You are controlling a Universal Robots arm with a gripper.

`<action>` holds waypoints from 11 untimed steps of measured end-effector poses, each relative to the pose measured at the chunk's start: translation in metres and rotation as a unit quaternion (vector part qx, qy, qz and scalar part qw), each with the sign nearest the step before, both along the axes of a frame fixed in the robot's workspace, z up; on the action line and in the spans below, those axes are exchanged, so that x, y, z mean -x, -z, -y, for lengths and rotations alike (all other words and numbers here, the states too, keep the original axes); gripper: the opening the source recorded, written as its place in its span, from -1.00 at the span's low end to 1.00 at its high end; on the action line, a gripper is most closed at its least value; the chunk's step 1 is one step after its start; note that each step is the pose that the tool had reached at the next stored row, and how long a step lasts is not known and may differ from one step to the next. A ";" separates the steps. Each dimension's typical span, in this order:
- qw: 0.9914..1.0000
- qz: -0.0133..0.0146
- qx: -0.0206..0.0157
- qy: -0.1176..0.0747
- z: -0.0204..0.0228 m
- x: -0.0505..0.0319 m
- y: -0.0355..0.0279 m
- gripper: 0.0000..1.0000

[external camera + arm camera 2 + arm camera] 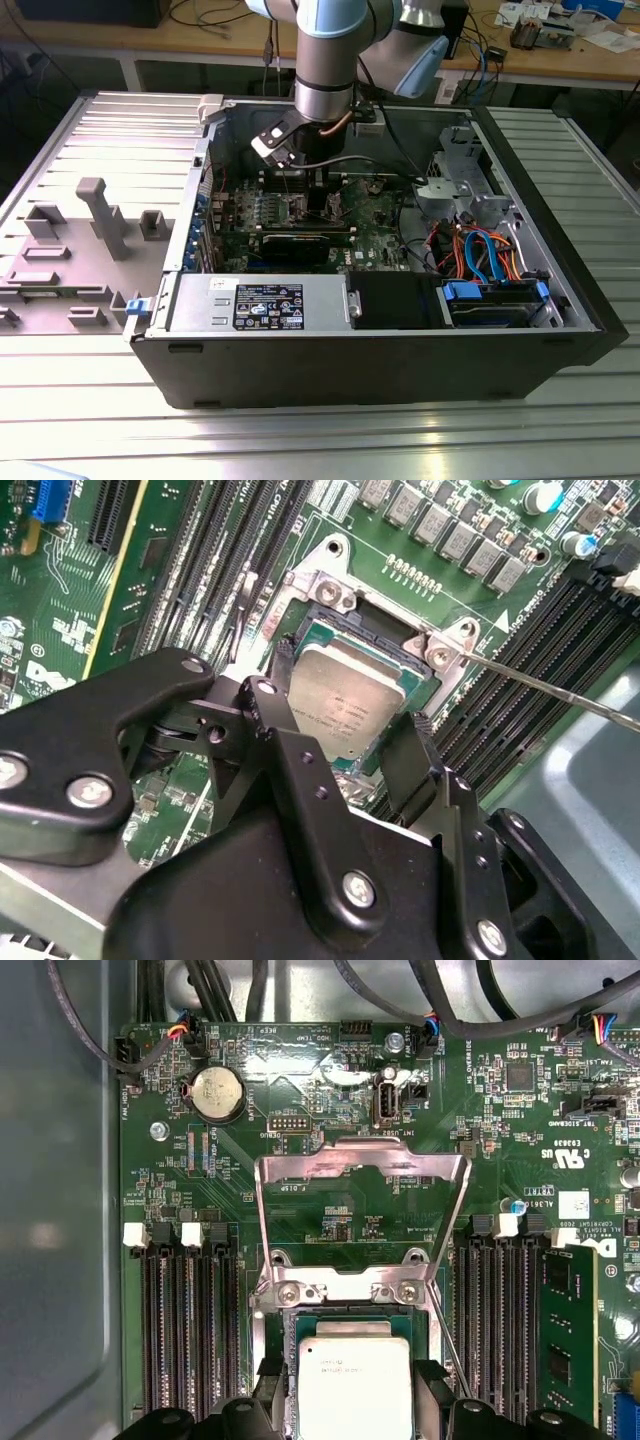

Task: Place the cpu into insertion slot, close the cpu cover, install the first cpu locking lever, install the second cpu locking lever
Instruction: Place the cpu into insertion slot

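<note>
The cpu (350,695) (355,1400), a silver-grey square chip, lies in or just above the insertion slot (385,620) (350,1317) on the green board. My gripper (342,712) (352,1370) reaches down over it, and its black fingers (265,705) stand part open around two opposite edges of the chip, not yet closed on it. The cpu cover (360,1165) is swung open, standing up from its hinge beside the slot. A thin locking lever (560,690) (447,1335) juts out unlatched beside the socket. In the exterior view the gripper (316,190) is low inside the open computer case.
Black memory slots (190,1330) flank the socket, with one memory stick (570,1330) fitted. A coin battery (218,1093) and cable bundles lie beyond the cover. The case (560,300) holds a power supply (260,305) and a drive bay (495,300). Grey fixtures (100,215) stand outside the case.
</note>
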State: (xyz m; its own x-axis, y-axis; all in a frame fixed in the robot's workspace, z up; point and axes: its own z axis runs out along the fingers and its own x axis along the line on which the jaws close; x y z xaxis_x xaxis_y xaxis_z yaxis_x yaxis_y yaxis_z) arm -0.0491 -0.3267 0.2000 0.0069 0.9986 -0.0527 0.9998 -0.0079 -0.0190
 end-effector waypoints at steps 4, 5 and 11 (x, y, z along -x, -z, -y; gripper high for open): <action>1.000 0.000 0.000 0.000 -0.0003 -0.0029 0.0000 0.23; 1.000 0.000 0.000 0.000 -0.0003 -0.0029 0.0000 0.23; 1.000 0.000 -0.003 0.000 -0.0003 -0.0029 -0.0126 0.23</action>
State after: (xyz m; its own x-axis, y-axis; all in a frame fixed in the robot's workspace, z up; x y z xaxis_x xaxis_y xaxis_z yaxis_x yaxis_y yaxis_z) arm -0.0462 -0.3264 0.2126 0.0072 0.9989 -0.0468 0.9998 -0.0081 -0.0192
